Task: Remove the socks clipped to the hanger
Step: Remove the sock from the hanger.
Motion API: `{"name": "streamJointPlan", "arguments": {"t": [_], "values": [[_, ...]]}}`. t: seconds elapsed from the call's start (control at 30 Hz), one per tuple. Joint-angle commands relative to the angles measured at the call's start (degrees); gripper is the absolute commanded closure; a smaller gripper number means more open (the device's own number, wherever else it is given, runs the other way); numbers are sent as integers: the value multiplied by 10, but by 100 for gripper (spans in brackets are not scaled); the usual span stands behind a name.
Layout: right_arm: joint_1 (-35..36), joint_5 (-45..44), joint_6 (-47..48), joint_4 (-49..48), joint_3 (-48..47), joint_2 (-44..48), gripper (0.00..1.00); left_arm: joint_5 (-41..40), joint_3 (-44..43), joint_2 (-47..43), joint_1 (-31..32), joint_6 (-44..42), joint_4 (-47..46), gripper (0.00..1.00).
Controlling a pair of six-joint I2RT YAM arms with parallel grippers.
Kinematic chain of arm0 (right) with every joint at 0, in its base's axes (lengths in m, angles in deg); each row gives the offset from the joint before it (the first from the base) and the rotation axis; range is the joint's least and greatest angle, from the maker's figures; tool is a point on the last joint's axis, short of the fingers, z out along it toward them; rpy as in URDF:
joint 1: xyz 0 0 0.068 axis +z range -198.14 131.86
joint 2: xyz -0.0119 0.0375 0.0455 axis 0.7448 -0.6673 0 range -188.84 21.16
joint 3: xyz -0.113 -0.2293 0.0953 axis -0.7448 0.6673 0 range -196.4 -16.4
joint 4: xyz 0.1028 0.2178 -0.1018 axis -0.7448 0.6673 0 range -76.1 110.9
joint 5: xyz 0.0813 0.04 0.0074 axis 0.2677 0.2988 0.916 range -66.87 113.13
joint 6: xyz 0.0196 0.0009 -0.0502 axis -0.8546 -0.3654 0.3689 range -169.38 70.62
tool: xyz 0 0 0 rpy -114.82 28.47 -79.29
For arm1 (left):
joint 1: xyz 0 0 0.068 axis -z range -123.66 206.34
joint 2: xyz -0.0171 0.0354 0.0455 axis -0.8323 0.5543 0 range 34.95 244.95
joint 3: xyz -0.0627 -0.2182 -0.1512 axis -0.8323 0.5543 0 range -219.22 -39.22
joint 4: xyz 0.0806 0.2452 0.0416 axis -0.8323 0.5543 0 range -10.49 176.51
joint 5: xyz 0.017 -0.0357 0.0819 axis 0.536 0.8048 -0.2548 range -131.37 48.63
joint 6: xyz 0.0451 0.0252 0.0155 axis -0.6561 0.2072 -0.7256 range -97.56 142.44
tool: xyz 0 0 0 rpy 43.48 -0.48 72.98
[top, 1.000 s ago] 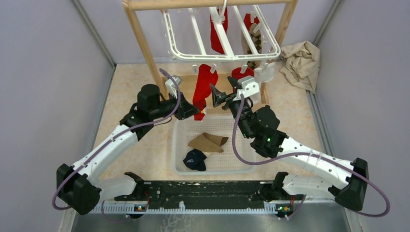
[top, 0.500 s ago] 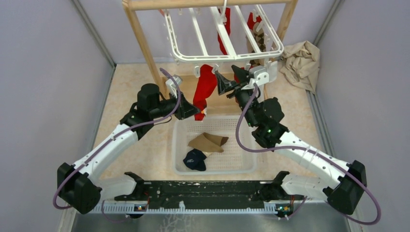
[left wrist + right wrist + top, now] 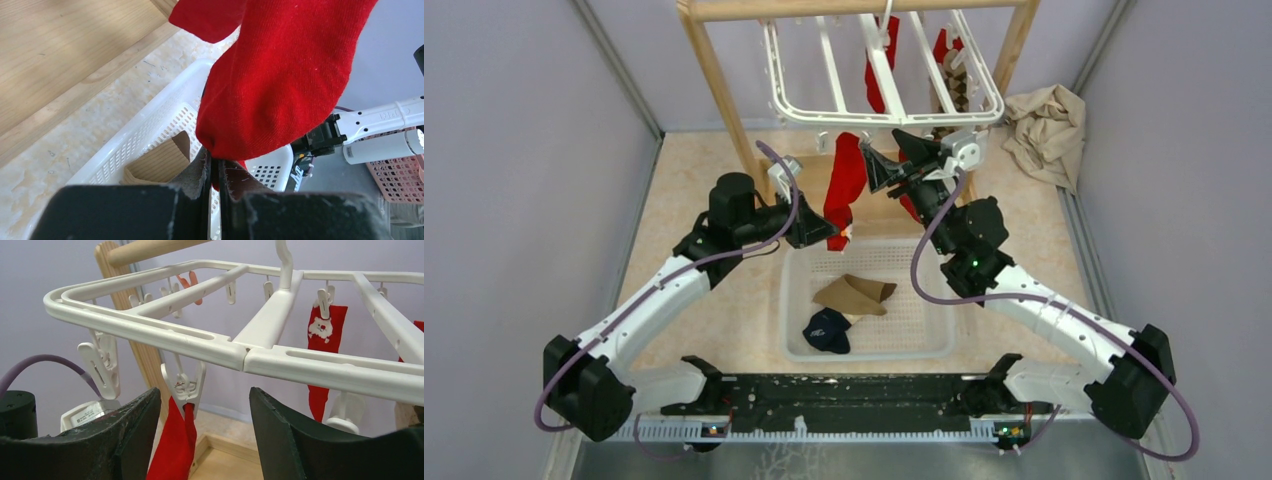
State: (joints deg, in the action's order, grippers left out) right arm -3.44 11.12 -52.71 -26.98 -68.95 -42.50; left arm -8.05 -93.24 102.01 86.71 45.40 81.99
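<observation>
The white hanger (image 3: 886, 112) hangs from the wooden frame, with its front rail close overhead in the right wrist view (image 3: 240, 356). A red sock (image 3: 845, 183) hangs from a front clip (image 3: 184, 382). My left gripper (image 3: 827, 234) is shut on that red sock's toe (image 3: 280, 85), with the fabric pinched between its pads (image 3: 216, 170). My right gripper (image 3: 891, 157) stands open just under the front rail. The clip and the sock's top (image 3: 176, 440) sit between its fingers (image 3: 205, 432), nearer the left one. More red socks (image 3: 322, 350) and a brown diamond-patterned one (image 3: 955, 85) hang further back.
A white perforated basket (image 3: 924, 340) below holds a tan sock (image 3: 854, 293) and a navy sock (image 3: 827, 330). The wooden frame's post (image 3: 724, 100) stands left of the hanger. A beige cloth (image 3: 1044, 125) lies at the back right. Grey walls close in both sides.
My right gripper has risen and moved back towards the hanger's front rail, up to the red sock's clip. The hanger has swung slightly. The left arm has held still.
</observation>
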Motion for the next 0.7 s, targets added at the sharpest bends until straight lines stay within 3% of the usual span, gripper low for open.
{"name": "streamJointPlan", "arguments": {"t": [0.0, 0.67], "values": [[-6, 17, -12, -50, -29, -13, 33, 16, -3, 5, -5, 2, -19, 91], [-6, 17, -11, -103, -47, -49, 32, 33, -10, 27, -5, 3, -38, 92]]}}
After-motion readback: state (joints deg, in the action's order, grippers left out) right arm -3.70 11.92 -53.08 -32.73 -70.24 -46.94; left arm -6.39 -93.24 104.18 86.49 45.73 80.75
